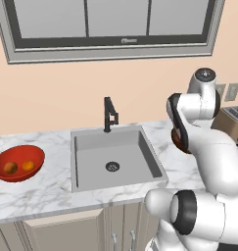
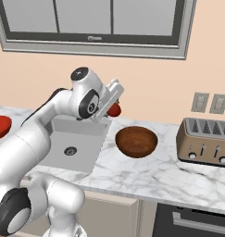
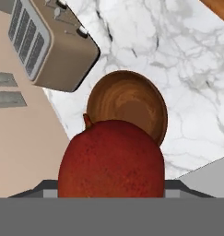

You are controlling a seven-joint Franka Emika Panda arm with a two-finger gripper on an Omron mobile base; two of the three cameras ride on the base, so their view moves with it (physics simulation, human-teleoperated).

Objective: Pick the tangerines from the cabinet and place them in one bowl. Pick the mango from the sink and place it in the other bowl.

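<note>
From the left base view, the red bowl on the countertop's far left held both tangerines. From the right, the pincer gripped the mango above the sink's right edge. The hand view showed the mango over the brown bowl; no writing was legible.

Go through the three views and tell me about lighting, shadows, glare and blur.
Left base view: even, flat rendered light, the sink shaded soft grey inside, nothing blurred. Right base view: no gloss highlight on the brown bowl and only faint shadow under it. Hand view: the mango, held close in the gripper, looms large yet stays sharp; the toaster looks tilted by the hand's roll.
</note>
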